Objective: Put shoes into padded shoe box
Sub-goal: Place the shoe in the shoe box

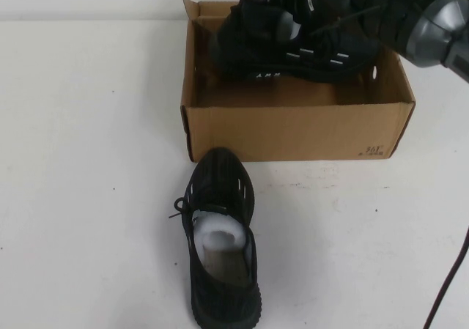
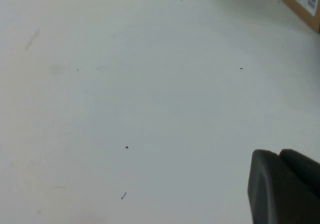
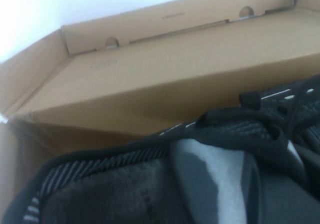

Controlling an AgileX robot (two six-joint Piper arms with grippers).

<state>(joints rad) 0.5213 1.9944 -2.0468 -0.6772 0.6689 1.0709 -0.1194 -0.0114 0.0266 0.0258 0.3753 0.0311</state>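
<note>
My right pincer hangs over the far side of the box, pinching one shoe, which is tilted with its sole toward the near wall. The other shoe lies on the counter, just outside that wall. My left pincer hovers over bare counter; whether its fingers are spread, I cannot tell.
</note>
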